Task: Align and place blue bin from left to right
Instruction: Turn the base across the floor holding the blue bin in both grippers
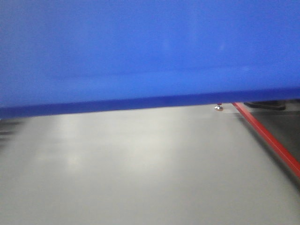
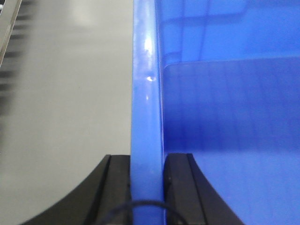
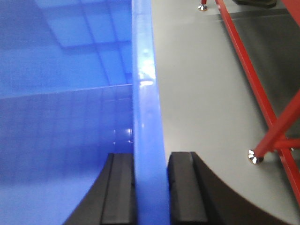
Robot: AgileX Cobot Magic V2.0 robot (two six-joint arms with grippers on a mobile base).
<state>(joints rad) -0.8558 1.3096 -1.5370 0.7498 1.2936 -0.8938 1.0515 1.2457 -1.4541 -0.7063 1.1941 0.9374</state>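
Observation:
The blue bin (image 1: 150,47) fills the upper half of the front view, its smooth side wall close to the camera and its lower edge lifted above the grey floor. In the left wrist view my left gripper (image 2: 147,161) is shut on the bin's left rim (image 2: 146,84), one black finger (image 2: 117,187) outside and the other inside the bin. In the right wrist view my right gripper (image 3: 150,159) is shut on the bin's right rim (image 3: 144,70), with one finger (image 3: 185,187) outside the wall. The bin's inside (image 3: 61,140) looks empty.
Grey floor (image 1: 140,164) spreads below the bin. A red metal frame (image 1: 269,138) runs diagonally at the right, with a silver foot (image 1: 218,108); it also shows as the red frame (image 3: 255,79) with a foot (image 3: 253,157) in the right wrist view. A striped edge (image 2: 9,51) lies at far left.

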